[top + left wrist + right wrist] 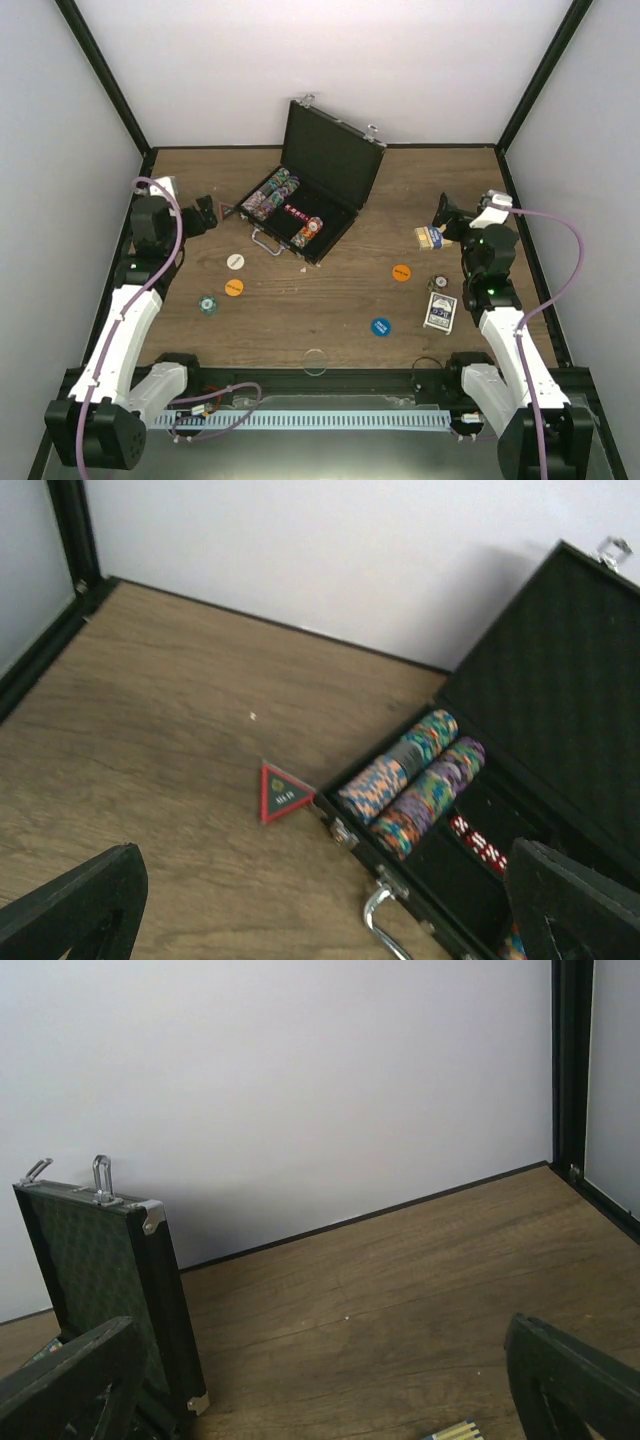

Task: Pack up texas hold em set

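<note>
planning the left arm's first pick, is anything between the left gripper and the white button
Nothing visible does. Bare table lies between the open left gripper and the white button; the case sits off to the right of that line.

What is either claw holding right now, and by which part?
Nothing. The left claw and the right claw both stand open and empty.

One overhead, two down low.
Overhead looks down across the whole worktop point(330, 290); both wrist views skim low and close, sharing the case point(335, 160).
</note>
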You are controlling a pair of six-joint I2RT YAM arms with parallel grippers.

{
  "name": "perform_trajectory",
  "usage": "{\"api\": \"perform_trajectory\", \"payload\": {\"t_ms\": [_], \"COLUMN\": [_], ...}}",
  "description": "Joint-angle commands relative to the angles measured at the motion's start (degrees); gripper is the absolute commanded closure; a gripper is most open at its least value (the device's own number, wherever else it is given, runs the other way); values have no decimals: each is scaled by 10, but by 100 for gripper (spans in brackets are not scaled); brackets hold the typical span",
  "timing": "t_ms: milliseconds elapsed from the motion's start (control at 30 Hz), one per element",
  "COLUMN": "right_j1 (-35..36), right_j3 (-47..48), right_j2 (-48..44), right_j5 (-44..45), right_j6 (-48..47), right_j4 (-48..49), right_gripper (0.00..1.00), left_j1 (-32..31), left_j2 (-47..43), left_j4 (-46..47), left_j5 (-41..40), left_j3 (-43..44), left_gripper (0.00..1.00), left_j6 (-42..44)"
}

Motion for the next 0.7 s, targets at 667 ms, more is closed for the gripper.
{"api": "perform_trajectory", "payload": {"t_ms": [667], "right_j1": [5], "right_j3": [10], "right_j2": [-75], "right_j5": [-184], "right_j6": [-3], "right_j4": [-55], "right_gripper": [1], "left_j1": [-269], "left_j2": [132], "left_j4": [46], "left_j5": [68], "left_j3": [53], "left_gripper": [4], "left_j6": [-74]}}
